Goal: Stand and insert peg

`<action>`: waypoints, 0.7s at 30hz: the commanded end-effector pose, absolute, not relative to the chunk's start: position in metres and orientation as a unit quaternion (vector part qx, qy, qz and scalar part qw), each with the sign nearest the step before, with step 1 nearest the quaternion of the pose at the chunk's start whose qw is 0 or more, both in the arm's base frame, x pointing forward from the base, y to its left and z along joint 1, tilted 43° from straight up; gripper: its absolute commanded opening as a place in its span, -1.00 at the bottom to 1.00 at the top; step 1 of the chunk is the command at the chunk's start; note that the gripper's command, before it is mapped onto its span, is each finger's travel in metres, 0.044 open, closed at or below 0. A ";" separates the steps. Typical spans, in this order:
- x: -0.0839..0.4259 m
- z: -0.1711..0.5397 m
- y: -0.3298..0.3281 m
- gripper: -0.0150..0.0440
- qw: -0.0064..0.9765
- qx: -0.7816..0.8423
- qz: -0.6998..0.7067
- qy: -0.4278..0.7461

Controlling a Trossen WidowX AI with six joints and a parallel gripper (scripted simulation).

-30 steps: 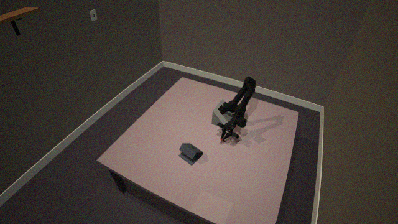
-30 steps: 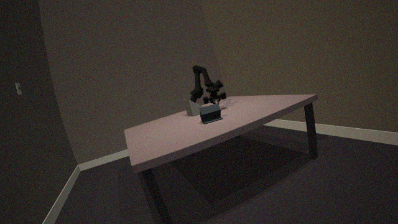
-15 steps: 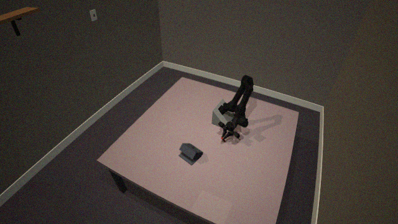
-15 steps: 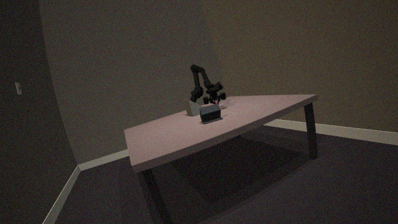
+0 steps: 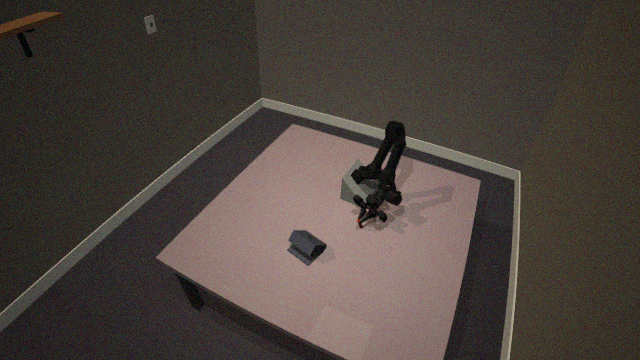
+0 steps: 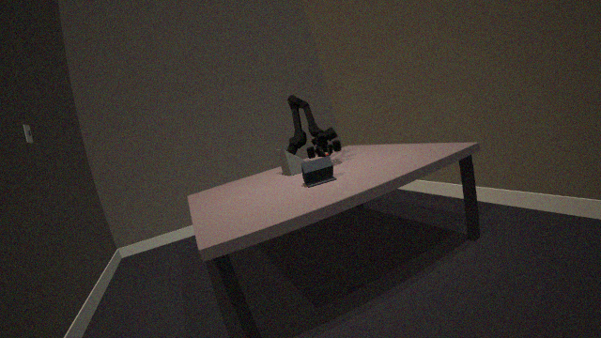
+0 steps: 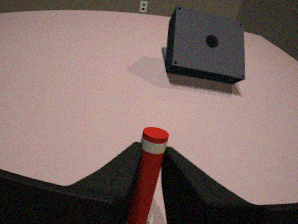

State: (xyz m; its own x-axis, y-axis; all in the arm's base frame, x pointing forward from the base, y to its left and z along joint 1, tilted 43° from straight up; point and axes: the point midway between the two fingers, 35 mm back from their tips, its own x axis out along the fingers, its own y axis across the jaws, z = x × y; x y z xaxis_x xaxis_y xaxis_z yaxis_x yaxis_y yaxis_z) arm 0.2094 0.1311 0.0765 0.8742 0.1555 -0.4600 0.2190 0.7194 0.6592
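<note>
The gripper (image 7: pixel 154 150) (image 5: pixel 361 220) (image 6: pixel 325 153) is shut on the red peg (image 7: pixel 145 190) (image 5: pixel 359 224) (image 6: pixel 327 154). In the wrist view the peg's white band (image 7: pixel 153 146) and red banded end show just at the fingertips; its body runs back between the fingers toward the camera, and its plain end is out of view. The sloped panel (image 7: pixel 192 47) (image 5: pixel 307 243) (image 6: pixel 318 164) stands on the table apart from the peg, beyond the fingertips. Its one dark hole (image 7: pixel 212 41) shows in the face, upper right in the wrist view.
The pink table (image 5: pixel 240 225) (image 6: pixel 244 213) (image 7: pixel 60 85) carries the arm and panel. A pale grey angular block (image 5: pixel 348 190) (image 6: pixel 290 165) stands close beside the arm's base, partly behind the arm. A wall shelf (image 5: pixel 30 22) is far off at the upper left.
</note>
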 end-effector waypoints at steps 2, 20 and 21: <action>0.206 0.076 0.131 -0.32 0.898 0.375 -0.028 0.229; 0.194 0.076 0.133 -0.32 0.913 0.372 -0.058 0.159; 0.193 0.076 0.134 -0.32 0.913 0.372 -0.060 0.155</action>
